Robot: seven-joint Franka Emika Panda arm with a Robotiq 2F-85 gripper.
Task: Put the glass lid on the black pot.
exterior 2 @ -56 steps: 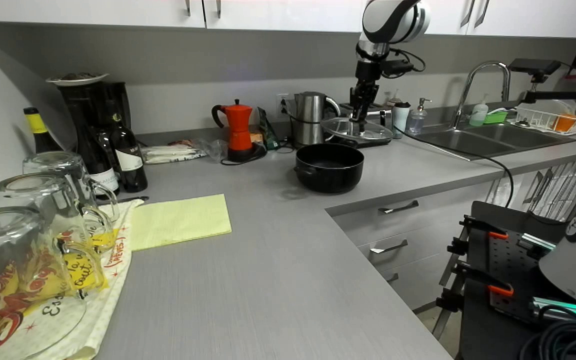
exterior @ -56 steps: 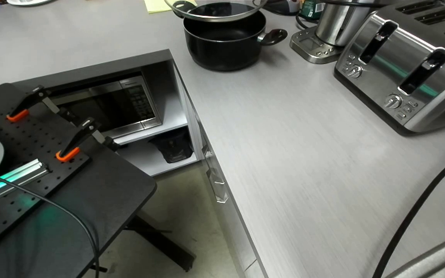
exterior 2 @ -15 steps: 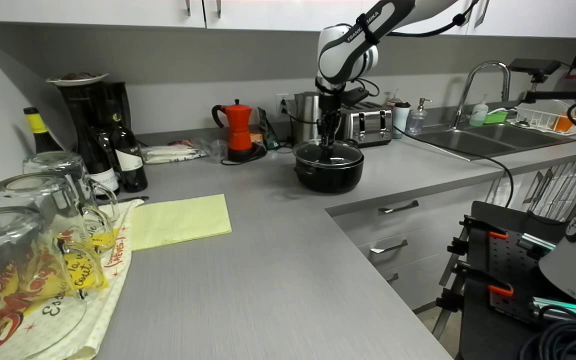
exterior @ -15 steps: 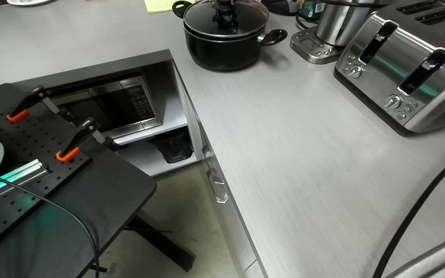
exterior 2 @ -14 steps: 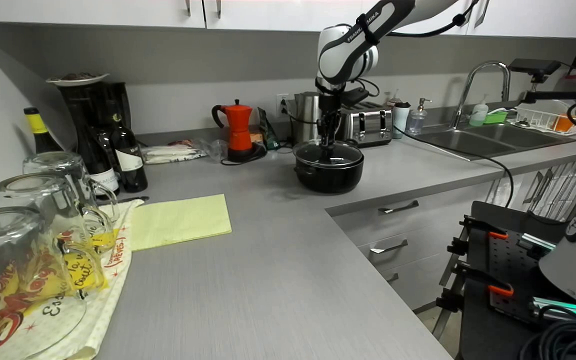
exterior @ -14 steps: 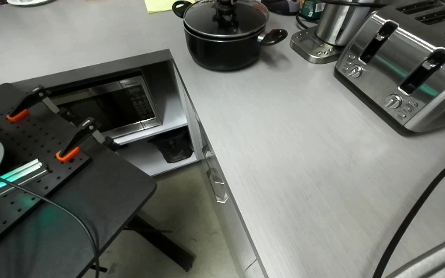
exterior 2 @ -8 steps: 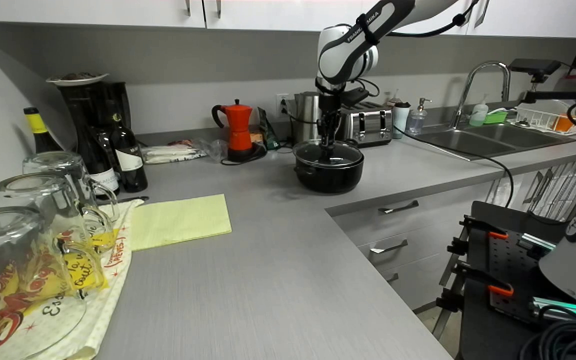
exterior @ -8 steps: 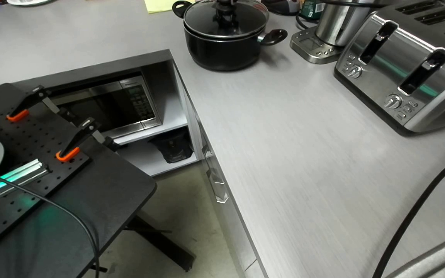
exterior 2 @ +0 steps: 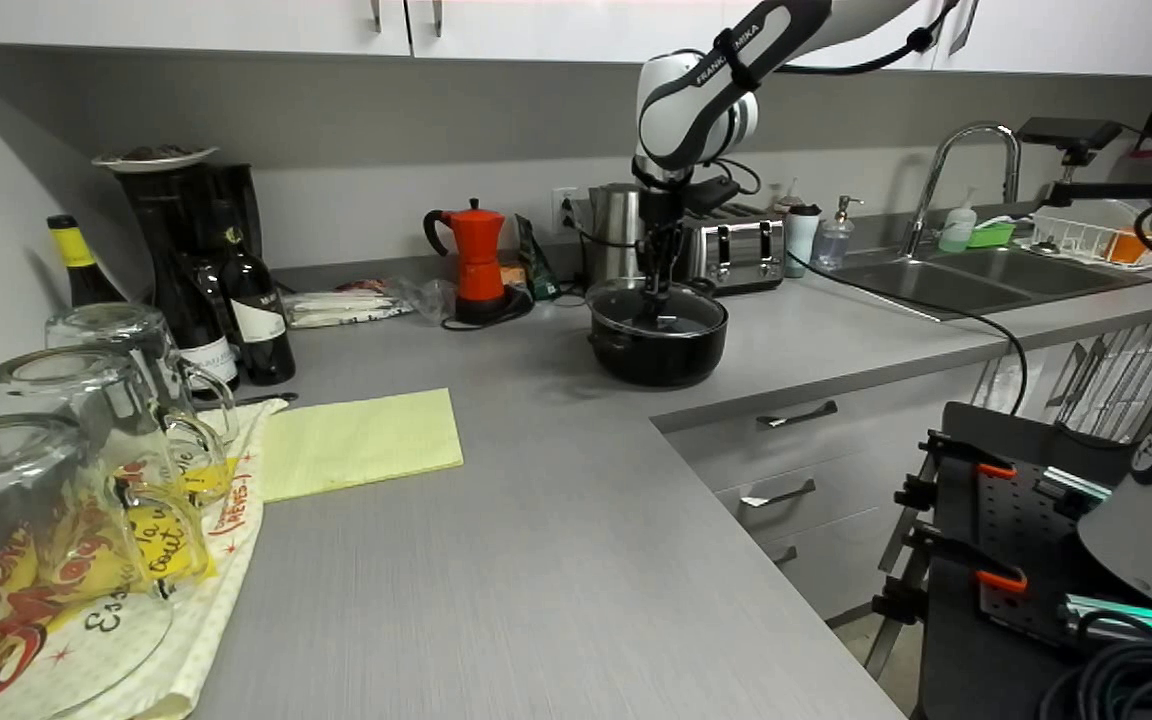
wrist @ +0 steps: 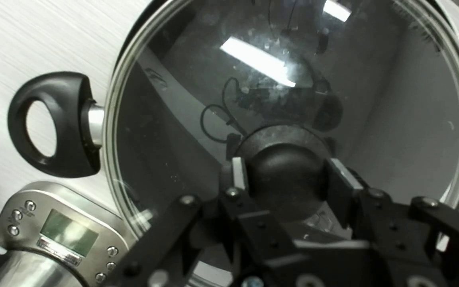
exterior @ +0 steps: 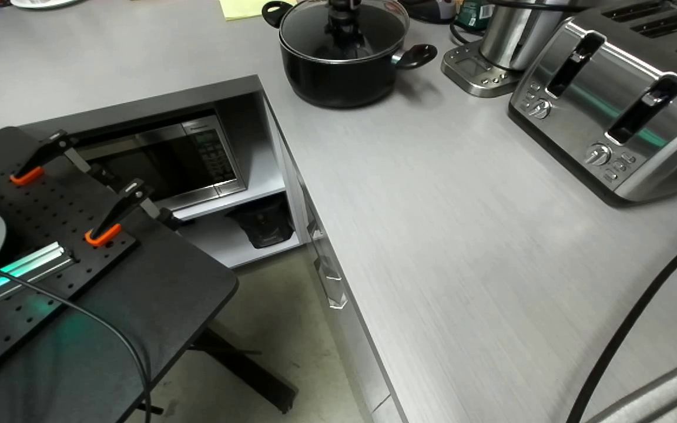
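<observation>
Jaws flanking its knob (wrist: 287, 170), gripping or not I can't tell, I'm judging the glass lid (wrist: 285, 101) seated on the black pot (exterior: 341, 85) by the worktop's (exterior: 462, 235) inner corner and needing only clean release.

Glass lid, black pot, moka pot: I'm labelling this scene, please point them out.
Glass lid (wrist: 285, 105), in the wrist view: clear pane.
Black pot (exterior: 341, 84), in an exterior view: outer wall.
Moka pot (exterior 2: 479, 254), in an exterior view: red body.

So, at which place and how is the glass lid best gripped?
Probably by its black centre knob, from straight above: the glass lid lies level on the black pot, the knob standing up, while the rim offers little to pinch.
</observation>
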